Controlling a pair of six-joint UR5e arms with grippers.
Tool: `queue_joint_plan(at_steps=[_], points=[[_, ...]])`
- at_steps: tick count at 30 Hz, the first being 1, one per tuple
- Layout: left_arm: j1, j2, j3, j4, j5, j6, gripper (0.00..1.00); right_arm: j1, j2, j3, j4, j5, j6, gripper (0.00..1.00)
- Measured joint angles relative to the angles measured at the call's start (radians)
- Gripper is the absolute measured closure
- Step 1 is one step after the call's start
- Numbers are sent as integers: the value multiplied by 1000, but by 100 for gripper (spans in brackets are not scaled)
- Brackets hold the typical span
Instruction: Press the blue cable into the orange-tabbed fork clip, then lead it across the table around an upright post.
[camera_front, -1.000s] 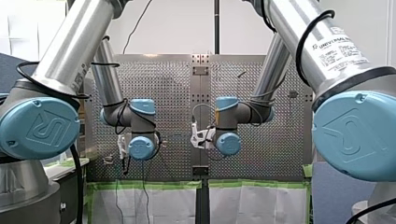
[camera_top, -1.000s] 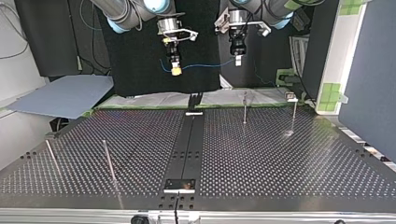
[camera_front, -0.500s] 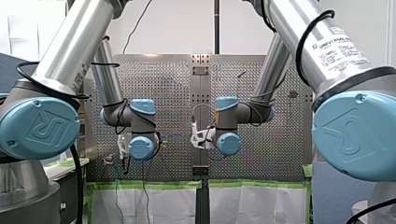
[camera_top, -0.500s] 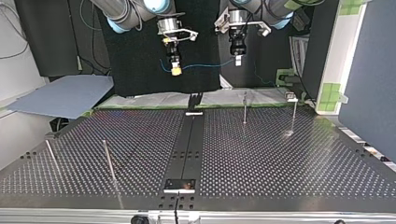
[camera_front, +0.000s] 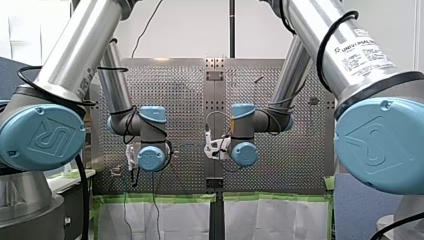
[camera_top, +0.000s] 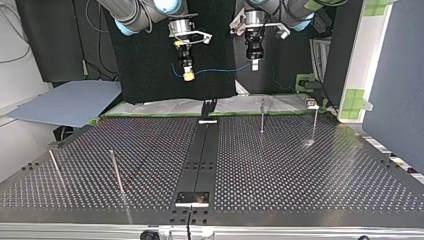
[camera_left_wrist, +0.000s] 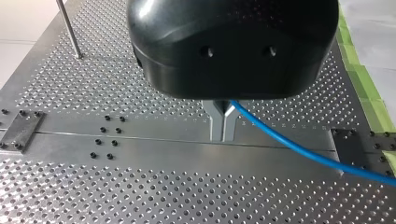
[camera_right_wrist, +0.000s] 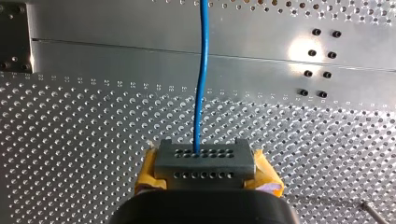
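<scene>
Coming down, we could drive the jaws into the perforated desk (camera_top: 300, 170), or snag the blue cable (camera_top: 220, 70) on the wrong one of the 4 upright posts (camera_top: 262, 115). It spans the top view's upper middle, well above the desk, our left jaws pinched together on it, our right jaws clamped likewise; pulling apart could slip it. Open room fills the desk's middle; posts stand lower left and upper right.

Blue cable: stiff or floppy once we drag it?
Likely floppy but springy: the blue cable bows only slightly between my right tool and my left tool. Probably light: thin, held mid-air above the table. The tail beside the right tool curls upward, so it could snag.
</scene>
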Motion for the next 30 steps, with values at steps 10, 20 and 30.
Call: queue_joint_plan(at_steps=[10,20,30], points=[[0,0,0,0,1,0,100,1,0,0,0,0,0,100],[0,0,0,0,1,0,100,1,0,0,0,0,0,100],[20,29,-29,-36,38,37,100,28,28,-14,28,28,-14,100]])
